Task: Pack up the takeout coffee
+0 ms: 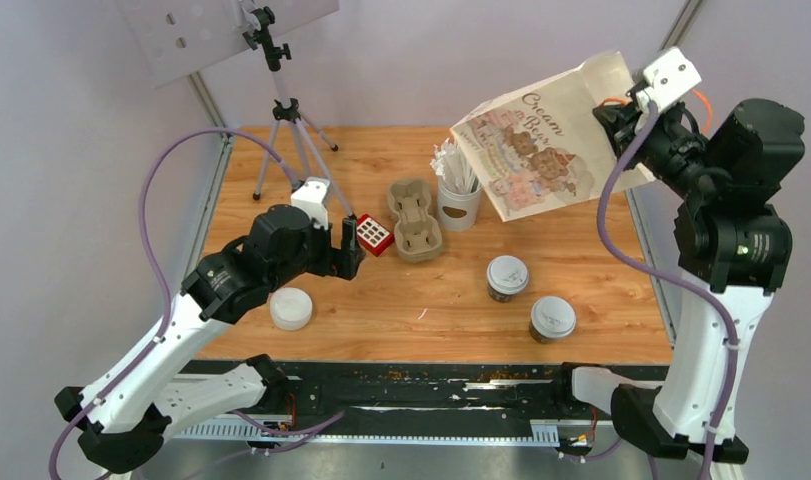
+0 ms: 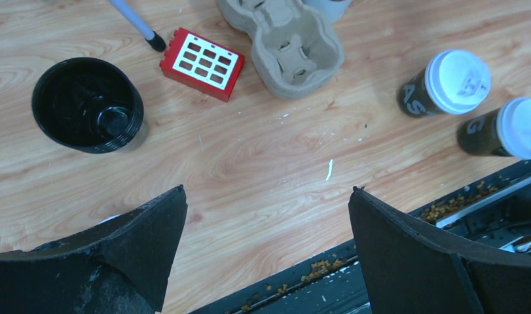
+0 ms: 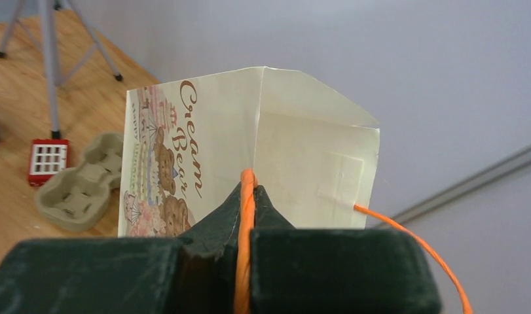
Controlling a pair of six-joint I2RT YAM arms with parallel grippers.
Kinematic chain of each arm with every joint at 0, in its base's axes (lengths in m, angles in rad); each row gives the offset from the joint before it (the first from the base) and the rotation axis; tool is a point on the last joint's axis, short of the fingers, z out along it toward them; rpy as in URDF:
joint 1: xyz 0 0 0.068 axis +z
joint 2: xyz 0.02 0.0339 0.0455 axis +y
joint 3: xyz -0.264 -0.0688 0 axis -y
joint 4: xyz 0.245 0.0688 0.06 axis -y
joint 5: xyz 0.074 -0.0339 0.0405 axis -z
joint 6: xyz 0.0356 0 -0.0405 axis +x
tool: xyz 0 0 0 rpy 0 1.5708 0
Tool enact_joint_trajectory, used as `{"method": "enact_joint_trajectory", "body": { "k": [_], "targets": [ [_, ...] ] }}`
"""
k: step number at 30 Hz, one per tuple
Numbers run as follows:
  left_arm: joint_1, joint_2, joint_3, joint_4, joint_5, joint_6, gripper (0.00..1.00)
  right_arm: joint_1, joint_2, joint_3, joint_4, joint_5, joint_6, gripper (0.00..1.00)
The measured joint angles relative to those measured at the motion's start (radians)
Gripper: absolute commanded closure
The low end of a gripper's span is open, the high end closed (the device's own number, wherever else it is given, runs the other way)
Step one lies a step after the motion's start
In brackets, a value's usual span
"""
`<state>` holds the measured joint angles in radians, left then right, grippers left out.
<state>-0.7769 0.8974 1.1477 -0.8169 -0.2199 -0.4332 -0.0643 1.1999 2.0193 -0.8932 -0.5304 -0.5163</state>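
Wooden table [image 1: 381, 300] carries both coffee cups [image 1: 507, 278] upright at near right, neither packed yet, while the right claw [image 1: 621, 110], pinched shut on its orange handle [image 3: 247, 190], lifts the paper bag [image 1: 541, 140] far right, and the left claw [image 2: 269, 196] gapes wide, empty.

one coffee cup [image 2: 508, 127] clipped by the left wrist view's right edge, pulp tray [image 2: 289, 49] chopped off up top, lower part of the paper bag [image 3: 203, 163] hidden behind the right fingers [image 3: 213, 226], cup lettering wraps out of sight, unreadable
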Motion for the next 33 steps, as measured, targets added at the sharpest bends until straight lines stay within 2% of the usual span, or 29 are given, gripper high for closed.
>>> {"method": "enact_joint_trajectory", "body": {
  "k": [9, 17, 24, 29, 33],
  "targets": [
    [0.068, 0.057, 0.211, -0.15, 0.016, -0.059, 0.02, 0.135, -0.158, -0.157, 0.075, -0.18, 0.121, 1.0],
    [0.071, 0.029, 0.299, -0.217, -0.01, -0.078, 0.0, 0.309, -0.221, -0.329, 0.091, -0.232, 0.208, 1.0],
    [0.071, -0.031, 0.255, -0.202, -0.074, -0.087, 0.0, 0.584, -0.219, -0.428, 0.098, -0.143, 0.228, 1.0],
    [0.071, -0.057, 0.242, -0.173, -0.069, -0.105, 0.0, 0.783, -0.169, -0.434, 0.089, 0.003, 0.202, 1.0],
    [0.071, -0.079, 0.214, -0.166, -0.066, -0.117, 0.01, 0.877, -0.111, -0.435, 0.078, 0.096, 0.163, 1.0]
  ]
}}
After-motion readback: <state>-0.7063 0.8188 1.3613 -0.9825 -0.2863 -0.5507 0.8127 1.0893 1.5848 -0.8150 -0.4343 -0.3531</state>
